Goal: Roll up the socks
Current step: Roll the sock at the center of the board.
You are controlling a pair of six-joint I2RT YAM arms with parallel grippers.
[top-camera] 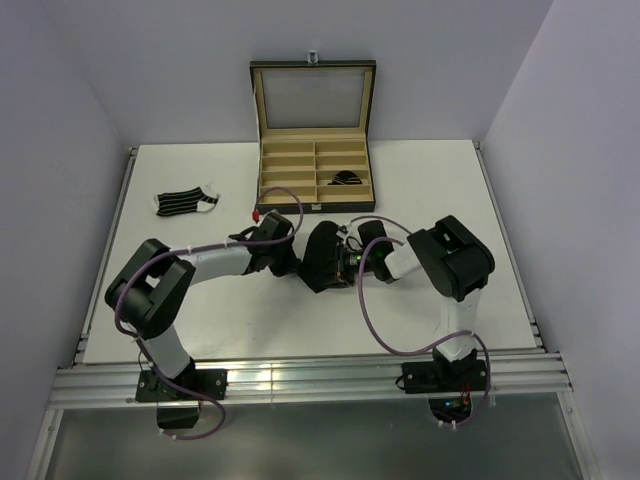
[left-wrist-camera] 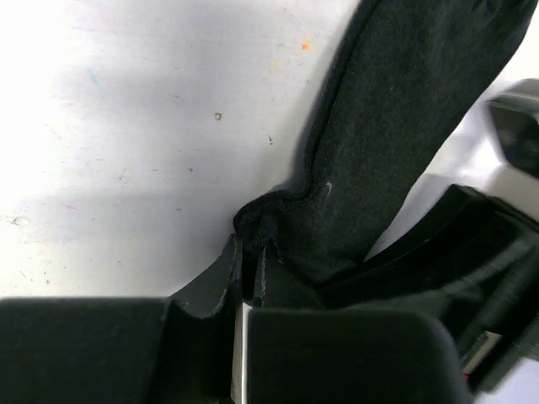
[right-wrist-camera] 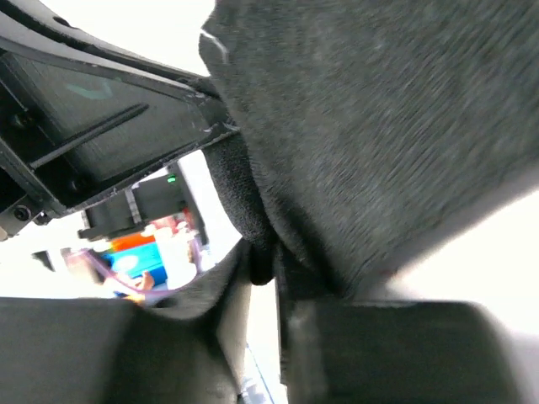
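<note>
A plain black sock (top-camera: 324,256) hangs bunched between my two grippers at the middle of the table. My left gripper (left-wrist-camera: 250,244) is shut on one edge of this sock (left-wrist-camera: 396,109), which stretches up and to the right. My right gripper (right-wrist-camera: 268,263) pinches another fold of the same sock (right-wrist-camera: 379,126), its jaws nearly together. A black sock with thin white stripes (top-camera: 186,202) lies flat at the left of the table. A small dark rolled sock (top-camera: 345,179) sits in a right-hand compartment of the box.
The black box with tan lining (top-camera: 312,170) stands open at the back middle, lid upright. The white table (top-camera: 440,190) ends at metal rails on the left, right and near sides. Purple cables loop around both arms.
</note>
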